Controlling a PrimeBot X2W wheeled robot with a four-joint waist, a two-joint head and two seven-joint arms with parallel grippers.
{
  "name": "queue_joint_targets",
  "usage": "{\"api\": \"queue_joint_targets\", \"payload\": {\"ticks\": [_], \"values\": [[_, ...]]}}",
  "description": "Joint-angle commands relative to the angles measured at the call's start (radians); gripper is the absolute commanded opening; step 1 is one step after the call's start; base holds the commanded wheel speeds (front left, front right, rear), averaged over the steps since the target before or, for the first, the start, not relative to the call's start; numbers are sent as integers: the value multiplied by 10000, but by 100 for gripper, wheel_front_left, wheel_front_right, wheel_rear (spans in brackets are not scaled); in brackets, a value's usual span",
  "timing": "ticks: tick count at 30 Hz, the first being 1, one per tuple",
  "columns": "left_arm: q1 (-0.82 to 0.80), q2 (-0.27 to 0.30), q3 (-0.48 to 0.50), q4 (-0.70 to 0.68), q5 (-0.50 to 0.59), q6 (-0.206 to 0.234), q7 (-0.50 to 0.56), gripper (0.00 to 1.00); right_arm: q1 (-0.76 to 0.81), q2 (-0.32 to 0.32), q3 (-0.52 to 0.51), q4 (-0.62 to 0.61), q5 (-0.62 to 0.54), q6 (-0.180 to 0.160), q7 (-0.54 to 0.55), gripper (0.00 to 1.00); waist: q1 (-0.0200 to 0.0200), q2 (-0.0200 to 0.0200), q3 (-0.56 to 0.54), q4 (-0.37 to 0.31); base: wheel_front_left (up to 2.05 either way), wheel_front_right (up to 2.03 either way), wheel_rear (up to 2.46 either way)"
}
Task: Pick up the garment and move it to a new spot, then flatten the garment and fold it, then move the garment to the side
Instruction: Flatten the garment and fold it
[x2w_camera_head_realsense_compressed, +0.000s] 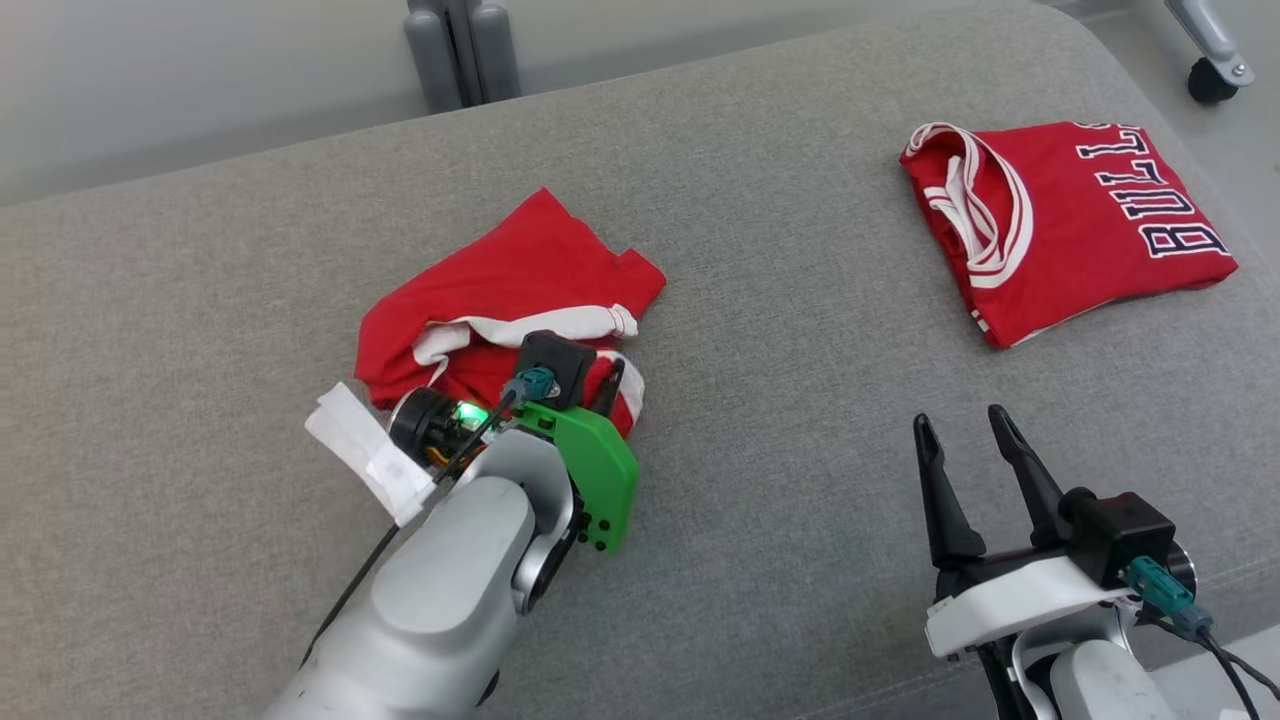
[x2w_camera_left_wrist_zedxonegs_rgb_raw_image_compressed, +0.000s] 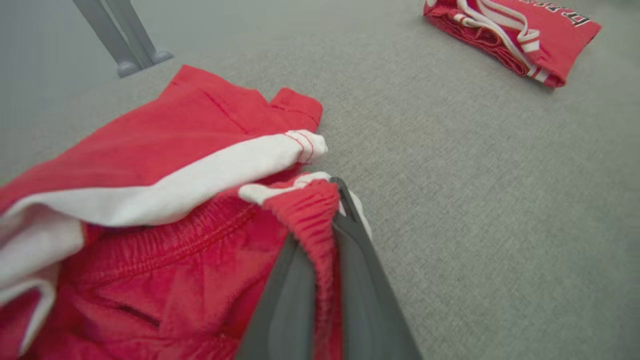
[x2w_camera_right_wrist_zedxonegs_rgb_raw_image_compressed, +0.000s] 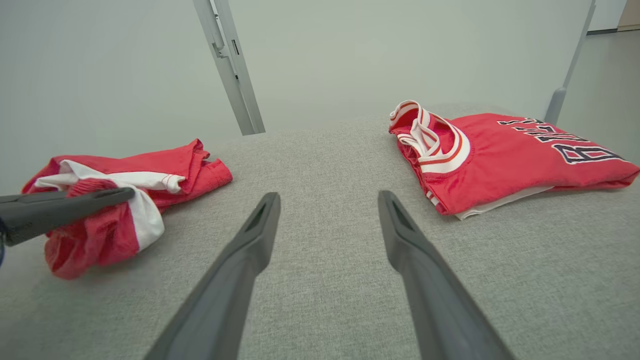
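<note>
The left gripper (x2w_camera_left_wrist_zedxonegs_rgb_raw_image_compressed: 327, 215) is clamping down on a ribbed red band at the near edge of the garment (x2w_camera_head_realsense_compressed: 500, 280), with fabric bunching up between its two dark fingers. The left wrist view is giving that pinch plainly. In the head view the wrist and its green bracket are covering most of the fingers. The right wrist view is catching one left finger from the side, lying across the gathered cloth.

The garment is sitting crumpled on the grey cushion (x2w_camera_head_realsense_compressed: 780, 420), left of centre. Its long axis is running diagonally in the head view: the elastic band end is facing the robot, and the hemmed corners are pointing away and to the robot's right. A white stripe is crossing the middle.

The right gripper (x2w_camera_head_realsense_compressed: 965, 425) is hovering with its jaws spread wide and holding nothing, well apart from the garment. A folded red jersey (x2w_camera_head_realsense_compressed: 1070, 230) is lying beyond it.
</note>
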Motion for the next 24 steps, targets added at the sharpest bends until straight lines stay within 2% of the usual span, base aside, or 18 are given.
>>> {"api": "queue_joint_targets", "payload": {"ticks": [1,8,15,19,24], "values": [[-260,37,-87,-168,-105,25,-346,0,-75,-18,14,36,-7,-3,-28,100,0,0,-160,159,0,0,0],[-1158,38,-705,-1455,-355,311,-2160,0,89,-18,125,166,-43,-3,-28,100,0,0,-543,333,0,0,0],[-1924,42,-761,-2955,-544,667,-2786,0,241,-20,171,264,-85,-3,-28,100,0,0,-794,344,0,0,0],[-1184,107,-520,-3495,-640,777,-2865,0,328,-18,59,192,-87,-3,-28,100,0,0,-771,424,0,0,0],[663,637,158,-4060,-861,916,-2854,0,398,-17,-129,101,-103,-3,-28,100,0,0,-636,715,0,0,0]]}}
